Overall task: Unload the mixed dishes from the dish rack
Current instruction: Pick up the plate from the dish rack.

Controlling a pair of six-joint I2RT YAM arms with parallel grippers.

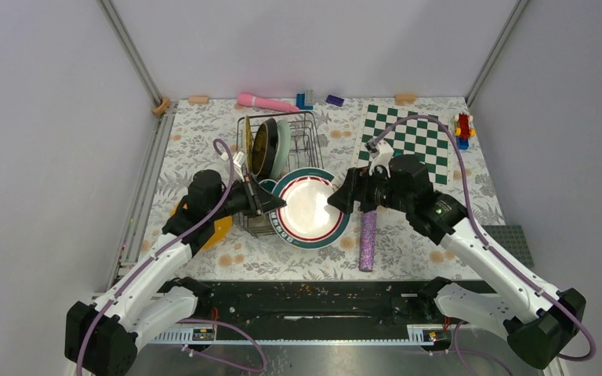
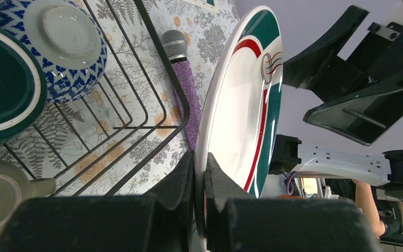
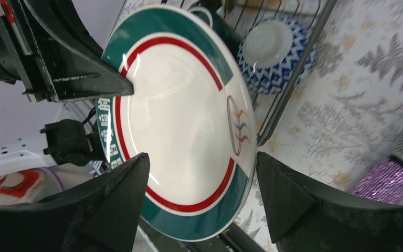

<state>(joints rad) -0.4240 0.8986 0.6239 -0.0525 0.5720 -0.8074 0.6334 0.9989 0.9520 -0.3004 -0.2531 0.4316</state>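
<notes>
My left gripper is shut on the left rim of the white plate with a green and red rim, holding it beside the black wire dish rack. In the left wrist view its jaws pinch the plate's edge. My right gripper is open, its fingers either side of the plate's right rim. Dark and pale green plates stand in the rack. A blue patterned bowl, a dark teal mug and a greyish cup sit in the rack.
A glittery purple cylinder lies right of the plate. A yellow plate lies under my left arm. The green-white checkered board is at back right, with a toy figure beside it. A pink object lies behind the rack.
</notes>
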